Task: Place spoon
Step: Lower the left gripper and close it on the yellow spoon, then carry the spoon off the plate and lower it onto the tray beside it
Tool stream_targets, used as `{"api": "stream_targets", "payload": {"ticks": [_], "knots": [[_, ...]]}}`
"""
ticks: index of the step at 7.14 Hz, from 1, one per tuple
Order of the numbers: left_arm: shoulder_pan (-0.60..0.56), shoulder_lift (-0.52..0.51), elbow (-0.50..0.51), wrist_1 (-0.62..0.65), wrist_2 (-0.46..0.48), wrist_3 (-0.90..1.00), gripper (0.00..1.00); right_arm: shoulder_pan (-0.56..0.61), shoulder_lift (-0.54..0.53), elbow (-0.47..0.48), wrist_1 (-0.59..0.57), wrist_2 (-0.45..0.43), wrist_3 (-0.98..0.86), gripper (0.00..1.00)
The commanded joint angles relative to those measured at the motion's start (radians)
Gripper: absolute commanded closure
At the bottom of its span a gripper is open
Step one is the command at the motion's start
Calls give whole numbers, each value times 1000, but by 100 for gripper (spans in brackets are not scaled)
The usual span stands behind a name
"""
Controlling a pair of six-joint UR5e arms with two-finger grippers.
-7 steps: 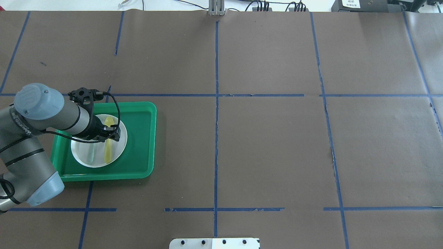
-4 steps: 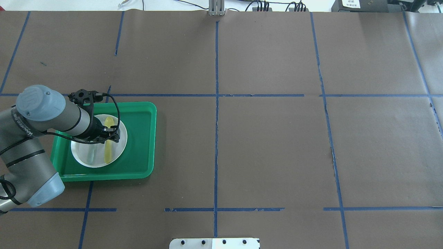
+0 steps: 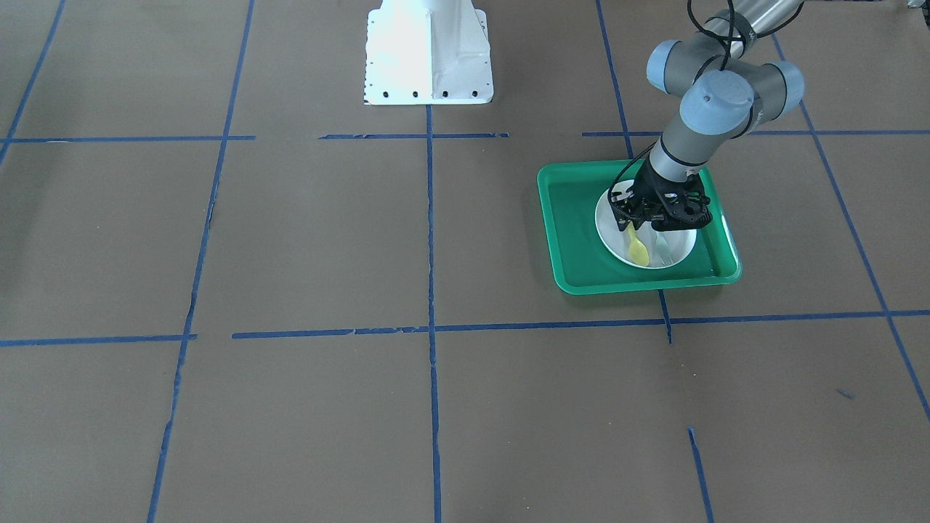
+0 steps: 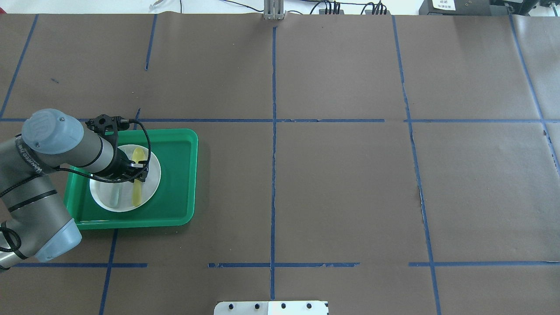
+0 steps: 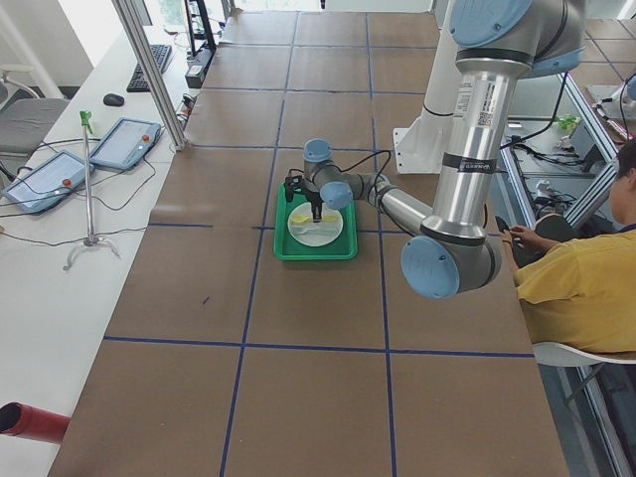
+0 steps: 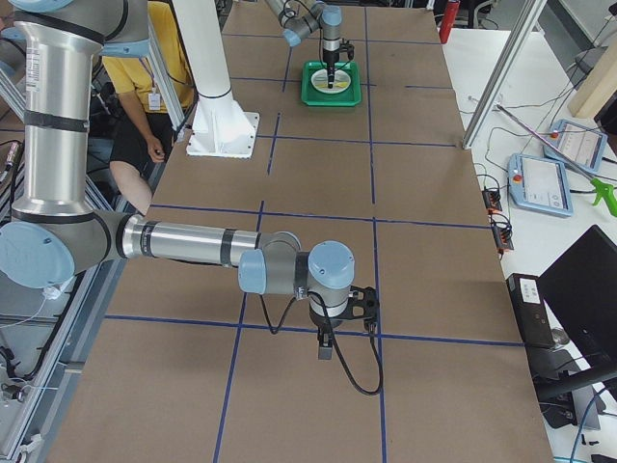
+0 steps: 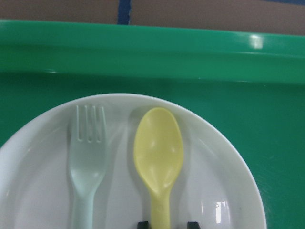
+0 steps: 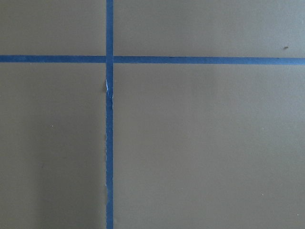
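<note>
Spoon (image 7: 158, 152) and fork (image 7: 88, 152) lie side by side on the plate (image 7: 43, 191), spoon on the right. Both point their heads to the far side and their handles to the near side. The plate sits in the tray (image 7: 143, 47) at the near left of the table (image 4: 341, 183). This looks like a laid place setting, with the two pieces parallel and the tray keeping them together.

The left gripper (image 7: 167, 223) hangs straight down over the plate, set across the spoon's handle just near of the bowl. That is probably the sensible place for it, since the slim handle fits between the fingers and the broad bowl would not.

In the wrist view the two fingertips (image 7: 192, 223) stand parted, one on each side of the handle. The left one is just beside it and the right one has a strip of plate showing in between. So the fingers straddle the handle without clamping it, and the spoon seems to rest flat on the plate, bowl up. The fork lies clear of both fingers.

The right gripper (image 6: 326, 347) hangs over bare table near a tape (image 8: 109, 143) crossing, well apart from the tray, likely parked out of the way. I cannot tell whether its fingers are open or closed.
</note>
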Motion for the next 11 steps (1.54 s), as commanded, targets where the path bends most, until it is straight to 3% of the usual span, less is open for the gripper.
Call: {"api": "stream_targets", "payload": {"ticks": [1, 3, 5, 8, 9, 10, 11], "knots": [[-1, 5, -2, 1, -1, 0, 100, 0, 0, 0, -1, 0, 1, 0], [-17, 11, -41, 1, -1, 2, 100, 0, 0, 0, -1, 0, 1, 0], [-15, -24, -89, 100, -1, -3, 100, 0, 0, 0, -1, 0, 1, 0], [64, -173, -17, 138, 65, -144, 100, 0, 0, 0, -1, 0, 1, 0], [75, -181, -9, 136, 74, -143, 86, 0, 0, 0, -1, 0, 1, 0], [77, -178, -12, 136, 77, -141, 13, 0, 0, 0, -1, 0, 1, 0], [74, -173, -12, 136, 77, -137, 1, 0, 0, 0, -1, 0, 1, 0]]}}
